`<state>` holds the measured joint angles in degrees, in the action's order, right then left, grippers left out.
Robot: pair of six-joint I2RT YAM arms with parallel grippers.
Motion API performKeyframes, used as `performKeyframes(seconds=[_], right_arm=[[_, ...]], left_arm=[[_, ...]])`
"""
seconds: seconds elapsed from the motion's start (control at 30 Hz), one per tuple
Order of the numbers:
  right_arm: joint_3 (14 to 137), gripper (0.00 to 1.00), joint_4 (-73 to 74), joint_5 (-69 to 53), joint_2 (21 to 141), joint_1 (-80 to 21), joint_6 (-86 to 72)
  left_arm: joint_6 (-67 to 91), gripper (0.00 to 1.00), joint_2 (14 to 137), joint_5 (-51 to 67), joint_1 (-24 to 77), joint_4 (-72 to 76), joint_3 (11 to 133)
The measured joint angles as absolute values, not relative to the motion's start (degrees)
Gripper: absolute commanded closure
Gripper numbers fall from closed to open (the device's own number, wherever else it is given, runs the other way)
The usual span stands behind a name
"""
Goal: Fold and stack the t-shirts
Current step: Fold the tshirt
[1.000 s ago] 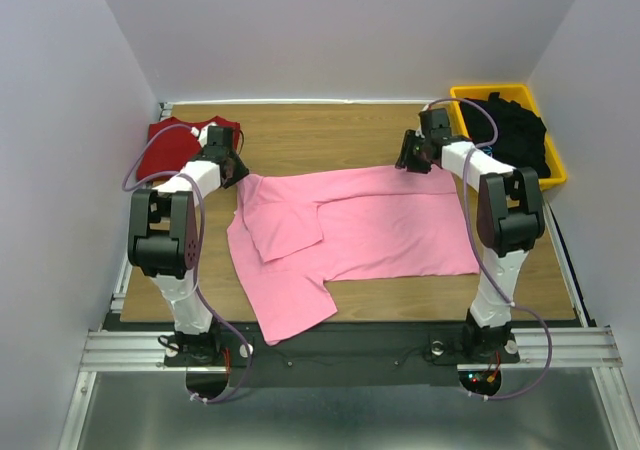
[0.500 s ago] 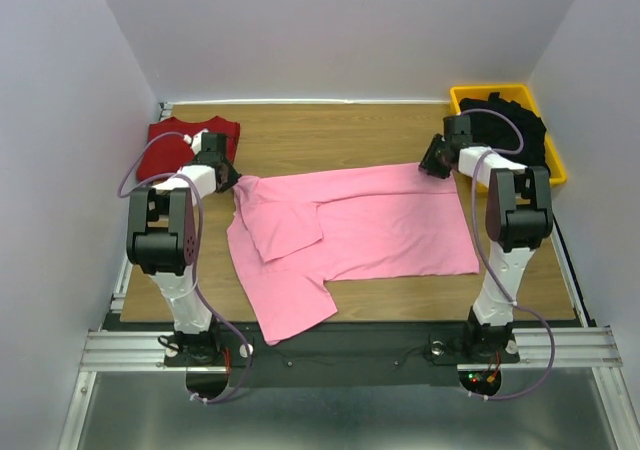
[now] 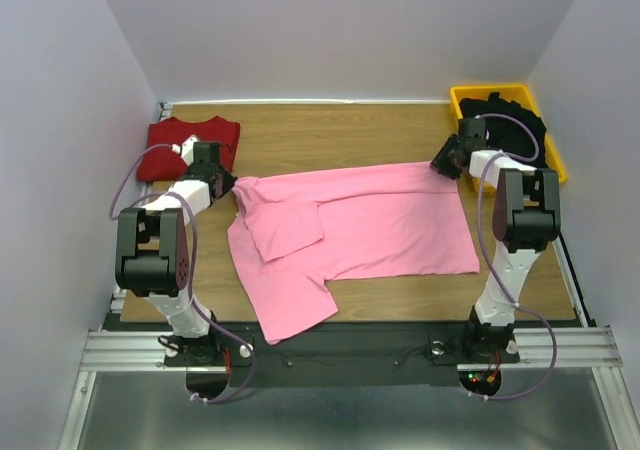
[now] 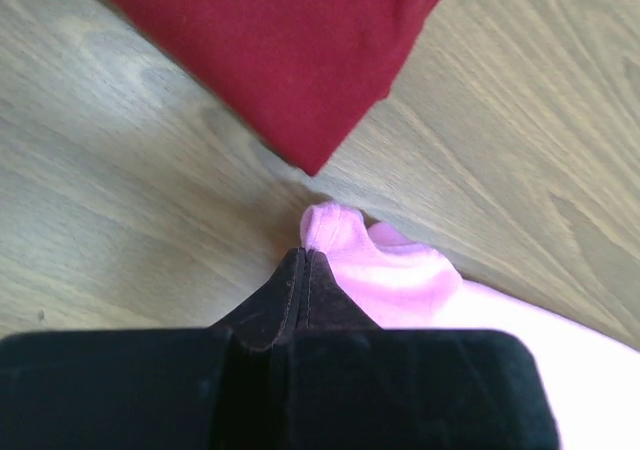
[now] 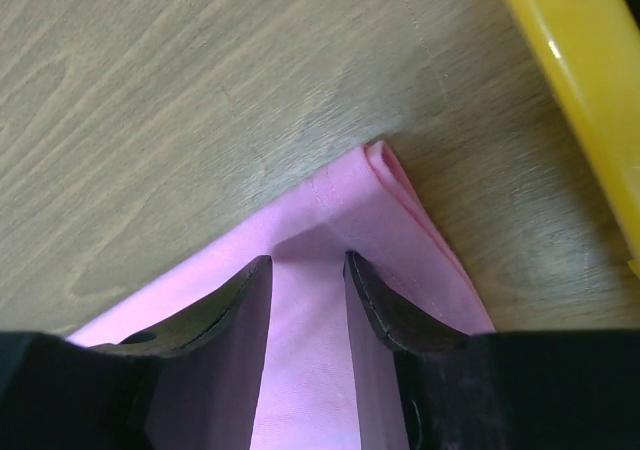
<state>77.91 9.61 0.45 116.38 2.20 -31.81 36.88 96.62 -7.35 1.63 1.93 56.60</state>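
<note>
No writing, label, brand or number can be read anywhere: not on the pink t-shirt [image 3: 370, 220], the dark red t-shirt [image 3: 165, 135], the yellow bin [image 3: 480, 92] or the table [image 3: 340, 135].

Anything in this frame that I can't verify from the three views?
Black t-shirt: top view, bunched in the yellow bin, shape unreadable.
Red t-shirt: left wrist view, cut off by the top edge.
Right gripper: right wrist view, open over the pink t-shirt; contact unclear.
</note>
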Motion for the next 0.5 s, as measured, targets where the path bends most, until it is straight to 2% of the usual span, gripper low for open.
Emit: performKeyframes(seconds=[0.03,0.07,0.23,0.3,0.5], right_arm=[[77.9,0.58,9.7,0.4,116.4,2.3,-31.8],[77.9,0.58,9.7,0.4,116.3,2.3,-31.7],[78.0,0.58,10.2,-0.1,116.0,2.3,-29.4],[78.1,0.58,10.8,-0.3,115.9,2.4,-28.0],[78.6,0.58,11.7,-1.6,115.7,2.9,-25.0]], left_arm=[[37.1,0.87,96.1,-7.4,1.9,2.2,56.2],[37.5,0.75,95.6,-7.4,2.2,2.5,55.8],[37.6,0.44,95.4,-8.0,2.9,3.2,55.8],[37.5,0.41,95.5,-8.3,2.9,3.1,56.2],[36.4,0.39,99.4,-7.9,2.9,2.3,62.8]])
